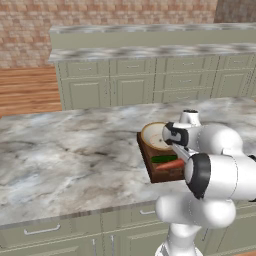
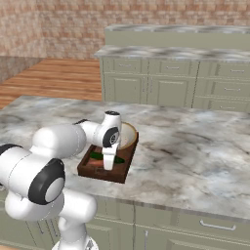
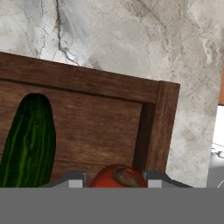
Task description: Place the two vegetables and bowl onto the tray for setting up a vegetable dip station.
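Carrot (image 3: pixel 117 176) between pincer (image 3: pixel 114 178) tips, over tray (image 3: pixel 109 89).
Part-open around carrot end; grip unconfirmed. Cucumber (image 3: pixel 29 142) left; arm reaching down.

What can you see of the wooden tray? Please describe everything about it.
The tray is a dark brown rectangle of grained wood with a low raised rim. It lies flat on the marble counter, near its front edge. Inside it lie the green cucumber and the orange-red carrot, side by side; the tan bowl sits at its far end. The gripper is low over it, around the carrot's end.
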